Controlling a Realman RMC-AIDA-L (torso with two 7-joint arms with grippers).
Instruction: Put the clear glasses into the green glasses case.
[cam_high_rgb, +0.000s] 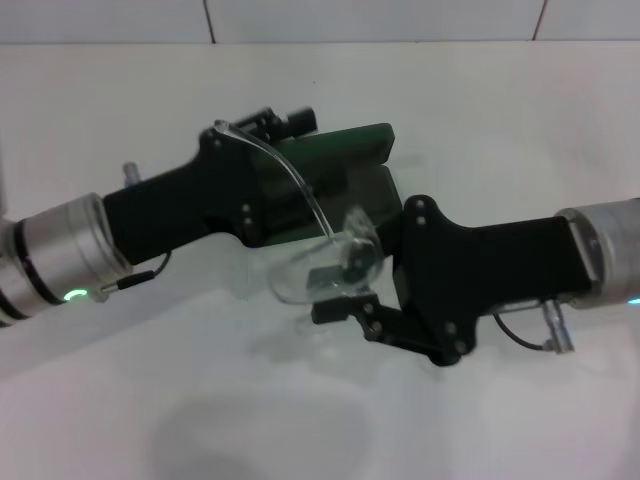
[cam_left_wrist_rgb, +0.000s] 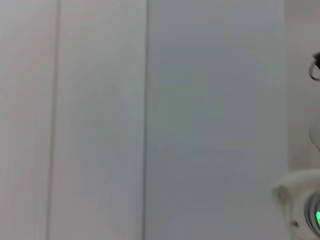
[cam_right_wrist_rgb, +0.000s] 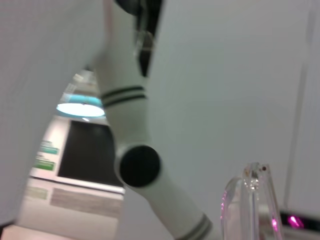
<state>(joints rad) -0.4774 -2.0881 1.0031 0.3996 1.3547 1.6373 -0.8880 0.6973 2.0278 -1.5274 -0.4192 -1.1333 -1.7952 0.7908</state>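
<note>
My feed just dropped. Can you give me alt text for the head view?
The right gripper holds the clear glasses above the white table, beside the open green glasses case. The left gripper is at the case's left end.

Colourless clear glasses (cam_high_rgb: 318, 235), dark green glasses case (cam_high_rgb: 352, 142) — black arms.

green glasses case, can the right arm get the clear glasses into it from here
Probably yes: the right gripper holds the clear glasses just in front of the green glasses case, though the left gripper sits over its left part.
</note>
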